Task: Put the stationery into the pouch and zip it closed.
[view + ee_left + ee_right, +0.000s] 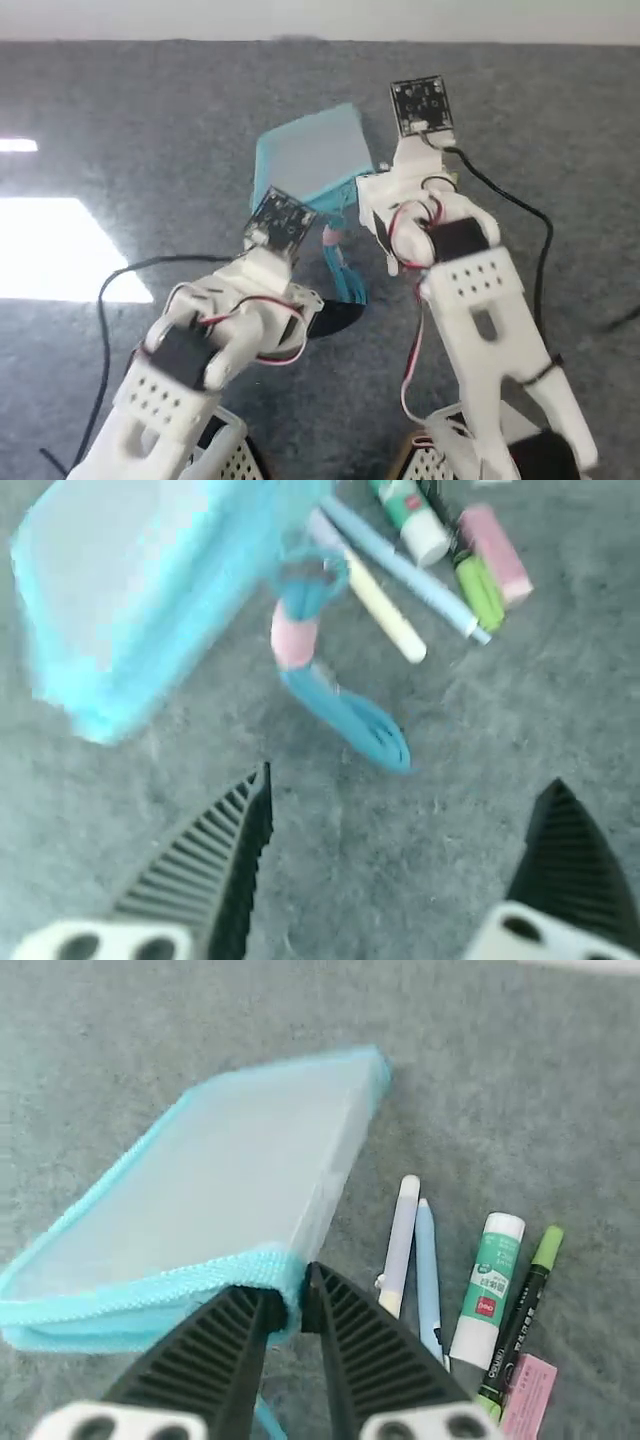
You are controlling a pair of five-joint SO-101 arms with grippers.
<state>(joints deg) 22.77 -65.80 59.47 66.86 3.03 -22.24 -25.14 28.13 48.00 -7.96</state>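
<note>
Your left pincer (pixel 408 780) hangs released over the grey surface (pixel 150 120), with the translucent light-blue pouch (pixel 315 160) at its twelve o'clock. Your right pincer (pixel 300 1278) grips the pouch's rim. The pens (pixel 428 1280), glue stick (pixel 487 1285) and pink eraser (pixel 528 1400) lie outside, so packing and zipping remain.

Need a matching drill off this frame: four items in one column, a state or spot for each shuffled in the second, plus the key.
Column one
1. pouch
2. left gripper
3. glue stick
4. eraser

Column two
A. open, above the grey mat
B. pink, lying beside the green marker
C. pinched at its edge by the right gripper
D. white with a green label, lying between the blue pen and the green marker

Pairs: 1-C, 2-A, 3-D, 4-B
</note>
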